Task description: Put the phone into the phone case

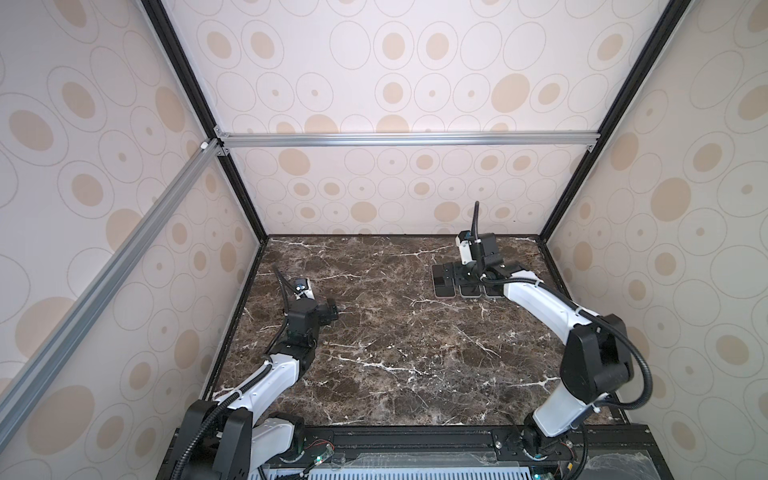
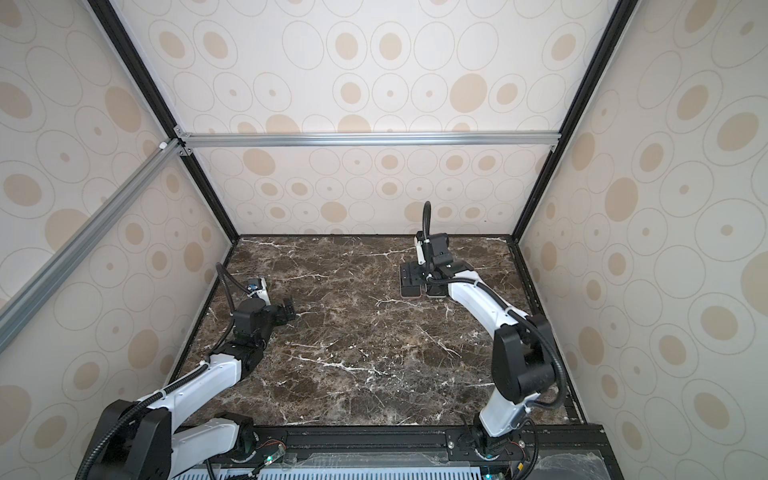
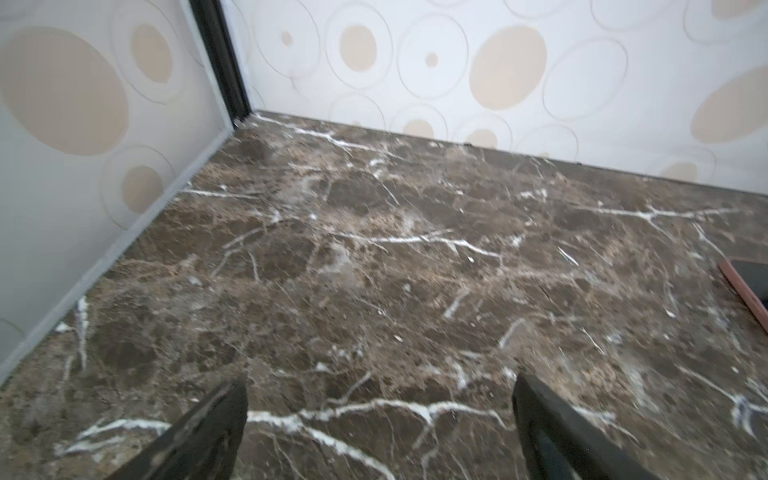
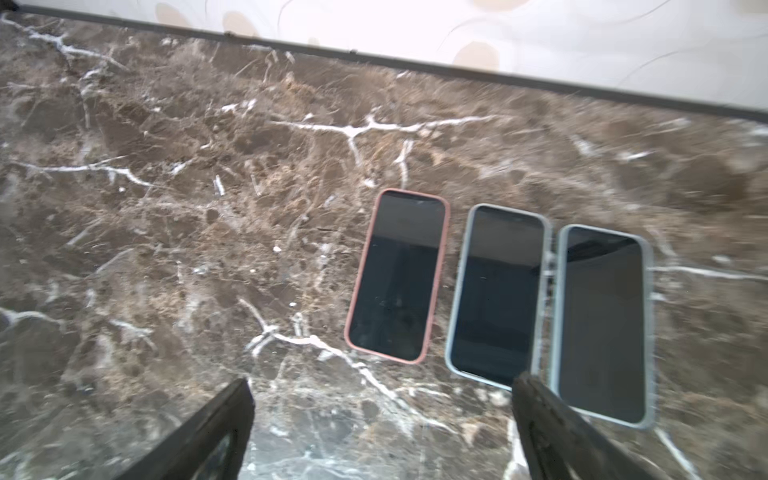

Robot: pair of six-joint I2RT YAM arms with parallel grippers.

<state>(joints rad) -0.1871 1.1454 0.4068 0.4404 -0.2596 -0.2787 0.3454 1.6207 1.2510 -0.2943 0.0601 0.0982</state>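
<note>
Three phones lie side by side, screens up, at the back right of the marble table. Each sits inside a phone case: a pink one, a light blue one and a grey one. In both top views my right gripper hangs just over this row and hides part of it; the pink-cased phone shows at its left. The right gripper is open and empty. My left gripper is open over bare marble at the left, holding nothing.
Patterned walls close in the table at the back and both sides. The phones lie a short way from the back wall. The pink case's edge shows in the left wrist view. A black rail runs along the front edge.
</note>
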